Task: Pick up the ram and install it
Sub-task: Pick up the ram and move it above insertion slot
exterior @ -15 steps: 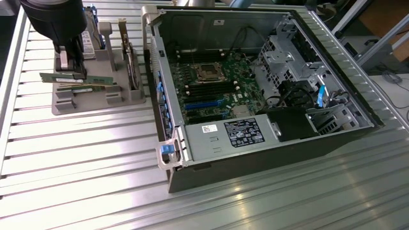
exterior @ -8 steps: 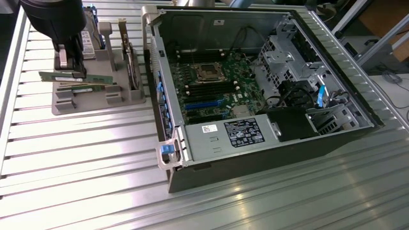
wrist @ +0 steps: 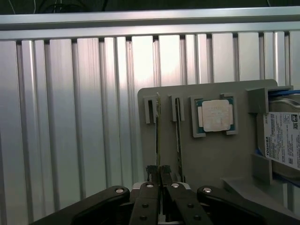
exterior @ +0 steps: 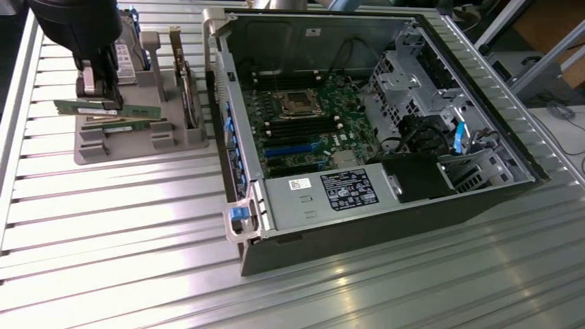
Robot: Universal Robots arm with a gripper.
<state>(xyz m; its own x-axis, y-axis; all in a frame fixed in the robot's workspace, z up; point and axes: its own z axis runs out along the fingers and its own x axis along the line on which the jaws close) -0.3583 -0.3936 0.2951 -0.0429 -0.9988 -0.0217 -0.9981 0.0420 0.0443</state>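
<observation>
Plainly, wrist view shows jaws clamped on the ram (wrist: pixel 158 136); exterior view adds the computer case (exterior: pixel 302 250).

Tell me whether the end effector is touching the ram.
Touching. The wrist view shows the end effector pinching the ram by its thin edge from both sides, no gap visible, over the gray holder.

This looks like a robotics lab bench. An open PC case (exterior: pixel 366 236) with its motherboard (exterior: pixel 311 116) bare lies on a ribbed aluminium table (exterior: pixel 109 226). Beside the case, on the exterior view's left, a grey holder (exterior: pixel 137 147) racks loose parts: ram (exterior: pixel 92 107), a processor (wrist: pixel 214 116) and a drive (wrist: pixel 283 140). A black robot arm (exterior: pixel 78 27) hangs over the holder. Beyond the case, aluminium frame struts (exterior: pixel 546 62) and cables (exterior: pixel 566 113) show.
</observation>
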